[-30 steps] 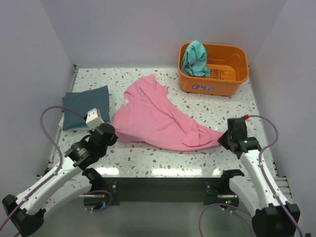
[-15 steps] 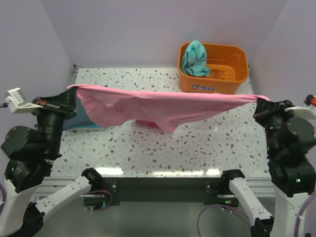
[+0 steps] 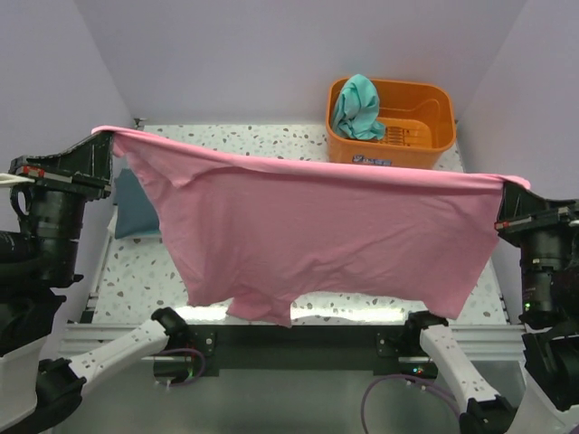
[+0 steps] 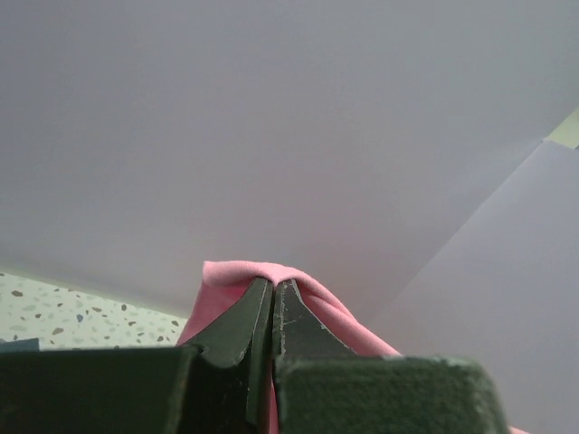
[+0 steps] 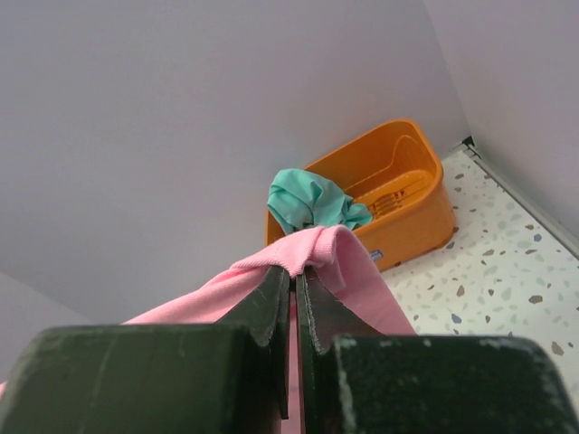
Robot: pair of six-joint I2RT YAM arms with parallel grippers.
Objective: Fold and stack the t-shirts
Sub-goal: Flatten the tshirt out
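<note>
The pink t-shirt point(image 3: 317, 235) hangs spread wide in the air, stretched between both raised grippers. My left gripper point(image 3: 101, 136) is shut on its left corner, with pink cloth point(image 4: 226, 276) bunched over the fingertips in the left wrist view. My right gripper point(image 3: 517, 184) is shut on its right corner, with pink cloth point(image 5: 339, 258) draped over the tips in the right wrist view. The dark slate t-shirt point(image 3: 134, 212) lies folded at the table's left, mostly hidden behind the pink one. The teal t-shirt point(image 3: 357, 104) hangs over the basket's rim; it also shows in the right wrist view point(image 5: 308, 201).
The orange plastic basket point(image 3: 425, 117) stands at the back right of the speckled table point(image 3: 262, 140); it also shows in the right wrist view point(image 5: 412, 212). White walls close in the table on three sides.
Both arms have risen and come nearer the camera, lifting the pink t-shirt from a sagging band into a wide hanging sheet. A second ago it lay crumpled on the table.
</note>
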